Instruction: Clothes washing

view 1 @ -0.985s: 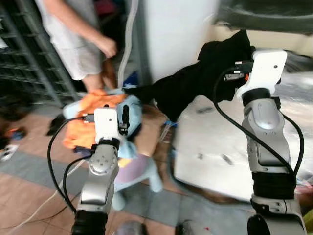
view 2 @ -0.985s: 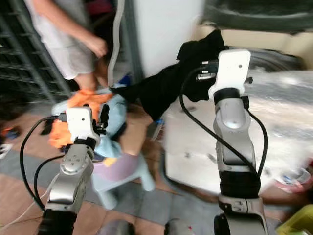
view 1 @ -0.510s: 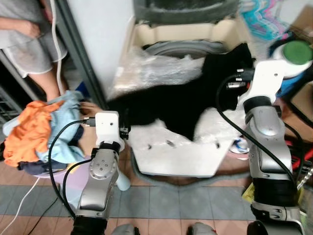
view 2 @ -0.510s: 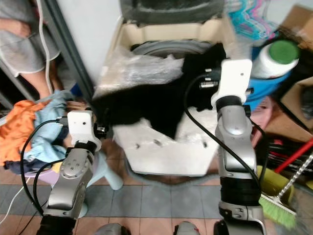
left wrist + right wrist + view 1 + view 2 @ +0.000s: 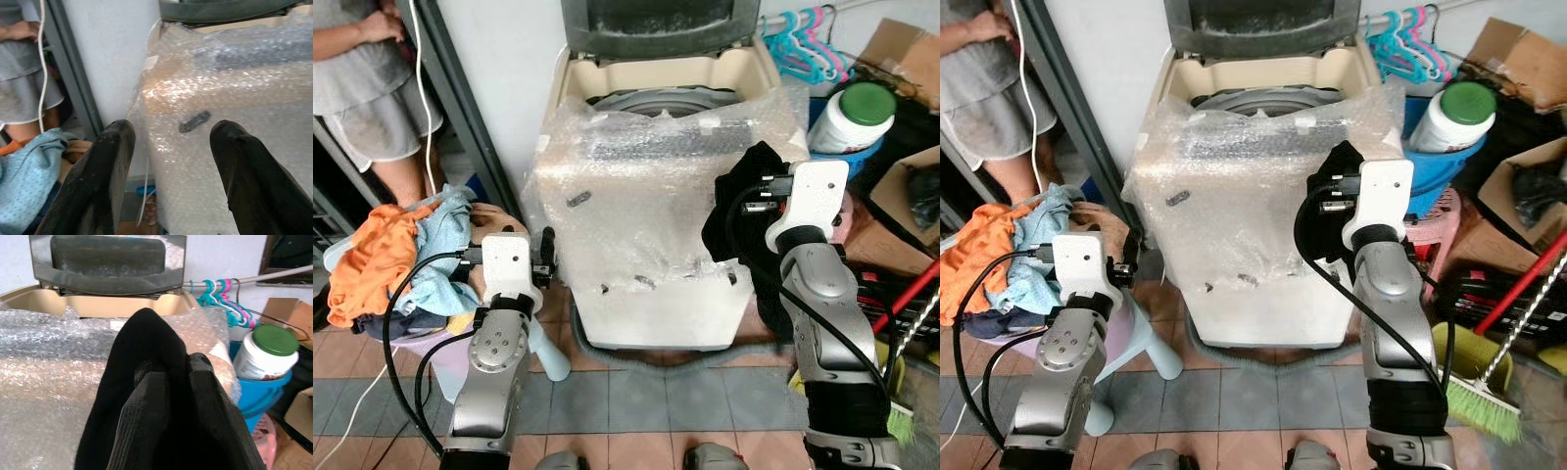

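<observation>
Loading looks like the step in hand: a black garment is clamped in the right gripper and held in front of the washer, not yet in the drum.

Going left to right. A person is seen at the far left by a dark frame. Nearer, a pile of clothes, orange and light blue, is heaped on a small stool. The left gripper is held just beside the pile, its fingers spread wide with nothing between them, pointed at the washer's left front corner.

The washer is wrapped in bubble wrap and its lid is tipped up at the far side, so the drum mouth is open. The garment hangs low against the right front corner, near the wrap.

Next move, as a guess: the garment has to be lifted over the near rim and carried far enough to drop into the drum. The loose wrap along that rim could be snagged.

Room is tight on the right: a blue tub with a white jug, boxes, hangers and a broom. The tiled floor in front is open.
</observation>
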{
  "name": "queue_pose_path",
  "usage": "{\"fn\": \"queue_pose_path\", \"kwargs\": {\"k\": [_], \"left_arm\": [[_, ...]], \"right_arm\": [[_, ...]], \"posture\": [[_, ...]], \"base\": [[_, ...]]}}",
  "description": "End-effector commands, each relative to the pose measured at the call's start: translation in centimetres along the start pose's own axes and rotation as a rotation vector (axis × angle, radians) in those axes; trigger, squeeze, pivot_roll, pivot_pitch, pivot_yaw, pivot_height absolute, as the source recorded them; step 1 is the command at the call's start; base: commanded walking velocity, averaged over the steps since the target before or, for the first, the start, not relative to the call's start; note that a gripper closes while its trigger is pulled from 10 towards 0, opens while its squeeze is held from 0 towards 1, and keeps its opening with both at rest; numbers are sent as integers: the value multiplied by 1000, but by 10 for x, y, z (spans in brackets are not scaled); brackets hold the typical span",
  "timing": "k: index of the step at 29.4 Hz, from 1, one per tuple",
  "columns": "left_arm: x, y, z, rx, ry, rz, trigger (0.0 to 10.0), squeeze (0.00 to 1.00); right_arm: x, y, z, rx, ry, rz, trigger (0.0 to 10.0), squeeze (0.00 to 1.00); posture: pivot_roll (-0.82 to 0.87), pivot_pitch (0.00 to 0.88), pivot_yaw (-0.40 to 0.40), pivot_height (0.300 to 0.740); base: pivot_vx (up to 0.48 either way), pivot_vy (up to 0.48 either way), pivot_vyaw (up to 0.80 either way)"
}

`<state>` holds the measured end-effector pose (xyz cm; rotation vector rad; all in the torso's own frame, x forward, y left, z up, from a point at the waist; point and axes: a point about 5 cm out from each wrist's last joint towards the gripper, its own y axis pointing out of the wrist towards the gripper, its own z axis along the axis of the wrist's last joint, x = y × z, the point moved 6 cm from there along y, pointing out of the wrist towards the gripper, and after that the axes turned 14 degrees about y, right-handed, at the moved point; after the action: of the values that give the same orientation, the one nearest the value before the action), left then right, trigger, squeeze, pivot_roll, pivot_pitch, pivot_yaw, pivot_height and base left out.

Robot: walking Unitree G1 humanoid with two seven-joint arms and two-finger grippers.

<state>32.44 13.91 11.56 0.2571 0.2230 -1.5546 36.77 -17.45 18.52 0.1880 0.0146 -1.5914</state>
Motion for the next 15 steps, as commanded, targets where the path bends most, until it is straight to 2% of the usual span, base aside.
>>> {"fn": "queue_pose_path", "kwargs": {"k": [1,15], "left_arm": [[-3,-1,0,-4,2,6,10000,0],[-3,1,1,-2,-7,5,10000,0]], "right_arm": [[-9,-1,13,41,11,31,10000,0],[-13,0,12,42,5,49,10000,0]], "posture": [[-68,35,87,740],[-71,27,83,740]], "base": [[0,0,0],[0,0,0]]}}
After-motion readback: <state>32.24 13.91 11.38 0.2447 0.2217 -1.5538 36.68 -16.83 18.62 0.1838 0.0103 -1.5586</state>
